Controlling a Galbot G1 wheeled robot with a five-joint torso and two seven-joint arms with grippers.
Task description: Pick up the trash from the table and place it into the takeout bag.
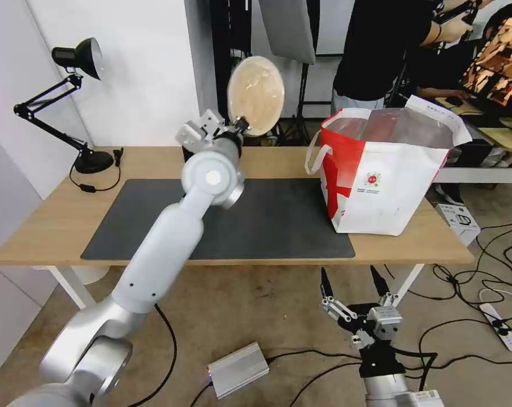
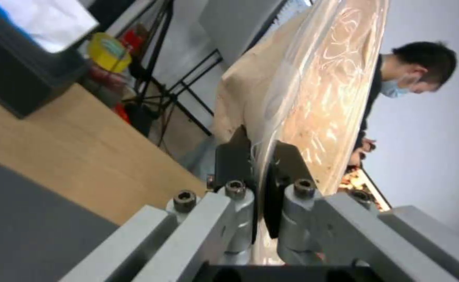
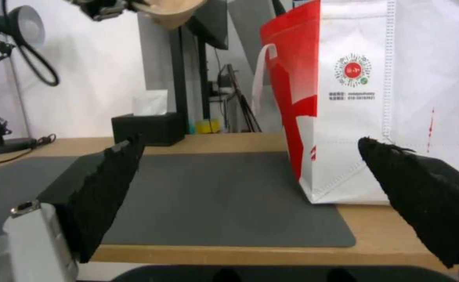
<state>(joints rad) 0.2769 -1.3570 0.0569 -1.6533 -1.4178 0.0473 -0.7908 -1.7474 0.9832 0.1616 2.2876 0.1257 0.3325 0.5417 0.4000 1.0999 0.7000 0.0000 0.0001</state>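
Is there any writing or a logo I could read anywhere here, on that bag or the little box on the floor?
Big boxy white takeout bag with a red side panel: small round red logo with two tiny lines under it, too blurred to read.
Small white box on the floor: dark mark on top, not legible.
No other text is readable.

Matt mat [image 1: 278,220] – wood table [image 1: 58,220], paper bowl [image 1: 256,95].

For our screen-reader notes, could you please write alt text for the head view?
The left gripper holds a beige paper bowl by its rim, raised on edge above the long light-wood table, left of the boxy white takeout bag with a red side panel. The right gripper waits open in front of the table's front edge.
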